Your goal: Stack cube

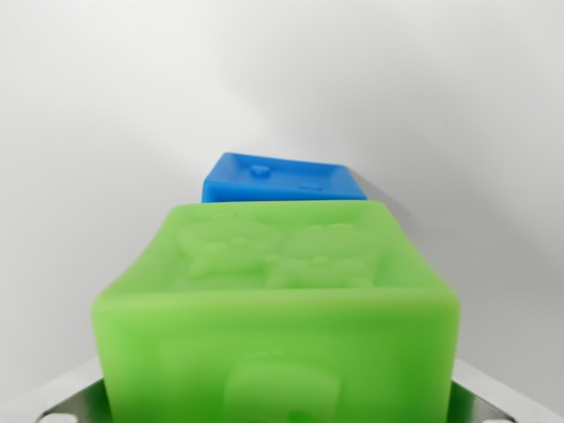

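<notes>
The fingers (280,407) grip the green cube (278,300) on both sides. Beyond the fingers, a blue cube (280,179) sits on the white desk (106,132).

Bare white tabletop (106,132) and backdrop: a lab-like test setup.

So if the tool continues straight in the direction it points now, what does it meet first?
Probably the blue cube: it lies just beyond the green cube that sits between the tool's metal fingers. How far beyond is unclear from this view.
</notes>
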Available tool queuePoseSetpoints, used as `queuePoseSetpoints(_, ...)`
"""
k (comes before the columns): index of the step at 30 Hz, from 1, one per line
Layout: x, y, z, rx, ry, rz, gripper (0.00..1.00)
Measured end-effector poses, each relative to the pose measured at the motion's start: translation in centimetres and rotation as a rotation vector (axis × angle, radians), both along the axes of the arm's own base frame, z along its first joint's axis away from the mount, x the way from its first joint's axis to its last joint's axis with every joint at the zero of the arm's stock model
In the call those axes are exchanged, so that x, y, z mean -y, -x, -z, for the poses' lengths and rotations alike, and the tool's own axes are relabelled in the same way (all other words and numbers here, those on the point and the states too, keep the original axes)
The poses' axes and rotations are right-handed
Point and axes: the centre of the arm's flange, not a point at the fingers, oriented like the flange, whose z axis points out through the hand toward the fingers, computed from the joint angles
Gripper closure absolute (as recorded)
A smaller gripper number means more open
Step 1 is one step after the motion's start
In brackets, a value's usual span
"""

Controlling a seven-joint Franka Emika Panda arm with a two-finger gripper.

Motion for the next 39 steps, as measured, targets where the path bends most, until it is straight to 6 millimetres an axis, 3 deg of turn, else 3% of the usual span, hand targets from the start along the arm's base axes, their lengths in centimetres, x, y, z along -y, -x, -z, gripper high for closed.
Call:
queuePoseSetpoints(23,0.0,0.0,2.5,0.001,0.000,0.000,1.00)
queuePoseSetpoints(24,0.0,0.0,2.5,0.001,0.000,0.000,0.00)
queuePoseSetpoints(39,0.0,0.0,2.6,0.002,0.000,0.000,0.00)
